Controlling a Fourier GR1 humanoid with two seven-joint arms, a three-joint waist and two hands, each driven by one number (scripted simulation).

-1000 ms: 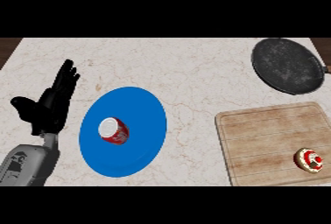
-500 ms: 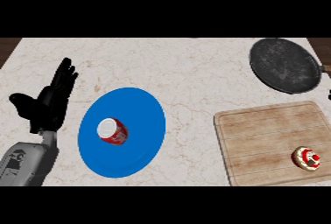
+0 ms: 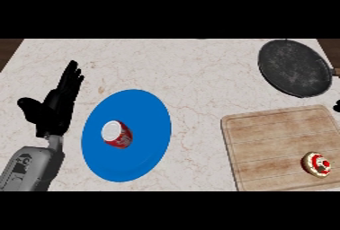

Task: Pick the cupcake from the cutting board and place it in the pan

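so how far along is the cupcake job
Nothing done yet: the red-and-white frosted cupcake sits on the wooden cutting board. Nothing is in hand; the left robot hand rests open. Left: grasp it, carry it to the round dark pan.

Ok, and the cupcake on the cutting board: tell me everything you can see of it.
The cupcake is small and round, seen from above: a tan rim around white topping with red bits. It sits upright on the wooden cutting board, close to its right edge and near corner, touching only the board. No hand is on it.
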